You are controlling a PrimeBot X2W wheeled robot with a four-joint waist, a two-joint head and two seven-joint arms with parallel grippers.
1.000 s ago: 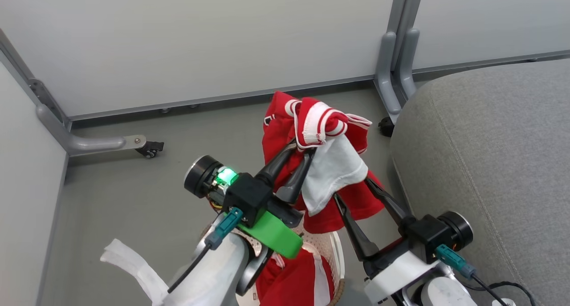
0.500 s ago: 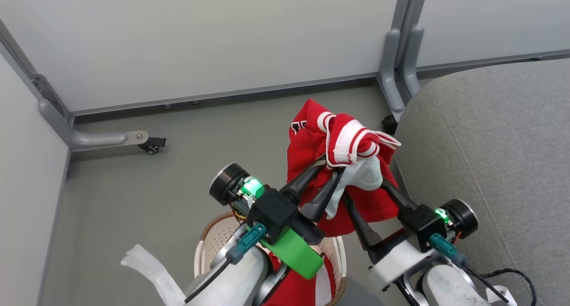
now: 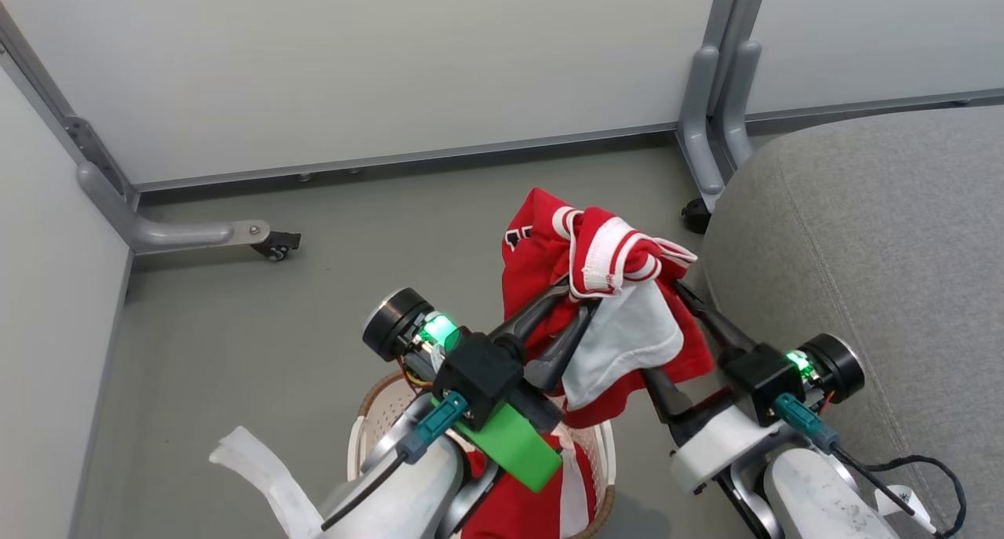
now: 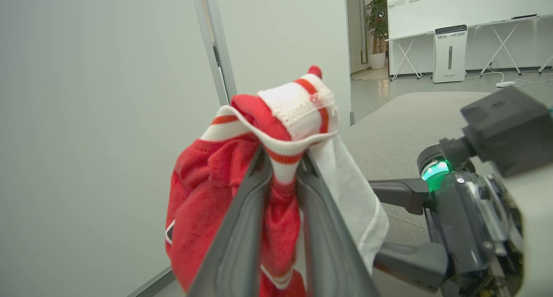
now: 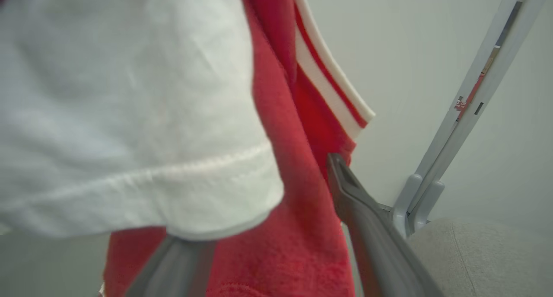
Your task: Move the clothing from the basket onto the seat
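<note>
From where I stand, the left gripper (image 3: 579,297) has its two dark fingers (image 4: 242,228) pinched tight on a bunched red garment (image 3: 604,245). It grips just under a white band with red stripes, which puffs out above the fingertips. In the left wrist view the fingers meet on the cloth with only fabric between them. The garment hangs in the air, red mesh and a white panel drooping below the grip. It hangs above the far rim of the basket (image 3: 378,404), close beside the rounded edge of the grey seat (image 3: 863,233), and no part of it rests on the cushion top. The right gripper (image 3: 657,323) is spread wide, one finger on each side of the hanging cloth and the inner one partly hidden behind the white panel; it pinches nothing. The cream basket stands on the grey floor (image 3: 235,351) beneath the left arm, just off the seat's edge, with a second red garment (image 3: 510,515) with a white stripe lying inside it. Pale partition panels (image 3: 392,68) close off the floor behind.
</note>
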